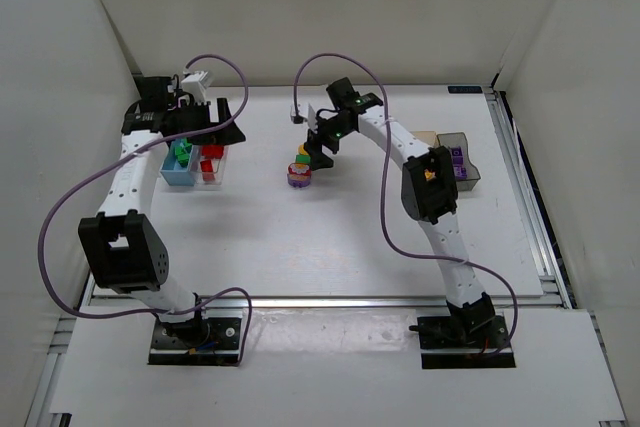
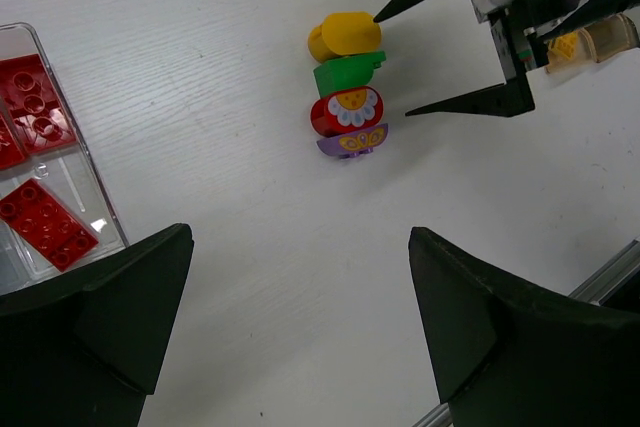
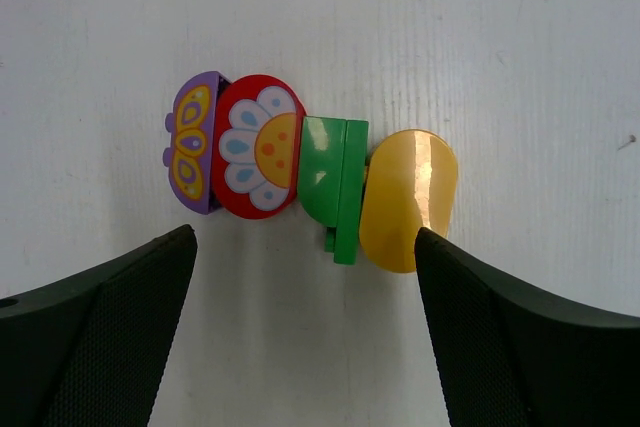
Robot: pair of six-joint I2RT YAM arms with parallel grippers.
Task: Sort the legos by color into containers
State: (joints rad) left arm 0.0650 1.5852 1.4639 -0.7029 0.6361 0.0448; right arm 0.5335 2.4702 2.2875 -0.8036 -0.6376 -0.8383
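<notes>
Right gripper (image 3: 305,239): your jaws stand wide, short of the lego row (image 3: 300,177), not gripping it.
Lego row: purple (image 3: 195,142), red flower (image 3: 255,147), green (image 3: 330,182) and yellow (image 3: 410,197) pieces joined, lying flat on the table (image 1: 350,237).
Left gripper (image 2: 300,237): your jaws are spread wide, holding nothing, beside the clear bin (image 2: 80,137).
Clear bin: holds red bricks (image 2: 50,222).
Grey bin (image 1: 470,175): holds purple bricks (image 1: 457,162).

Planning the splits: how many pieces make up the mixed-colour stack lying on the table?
4, joined in one row: yellow rounded plastic piece at one end, then green brick, red flower-printed piece, purple butterfly-printed piece at the other end. None seems hidden.
</notes>
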